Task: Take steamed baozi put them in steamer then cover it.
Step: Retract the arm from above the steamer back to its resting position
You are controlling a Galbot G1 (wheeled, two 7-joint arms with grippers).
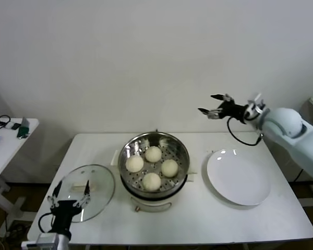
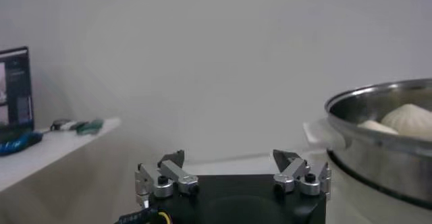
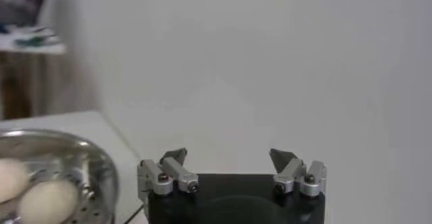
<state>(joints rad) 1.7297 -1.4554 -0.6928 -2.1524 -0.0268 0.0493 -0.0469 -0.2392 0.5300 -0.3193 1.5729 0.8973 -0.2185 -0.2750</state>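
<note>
With all four steamed baozi (image 1: 152, 167) seated in the steamer (image 1: 129, 179) at frame centre, we have the spread left gripper (image 1: 69, 200) above the near edge of the cover (image 1: 101, 182) at lower left; the right gripper (image 1: 211, 104) waits spread at upper right.

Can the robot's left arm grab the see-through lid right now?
Probably yes. The left tool hangs open right at the near edge of the glass lid, which lies flat on the table beside the steamer. Nothing sits between them.
</note>
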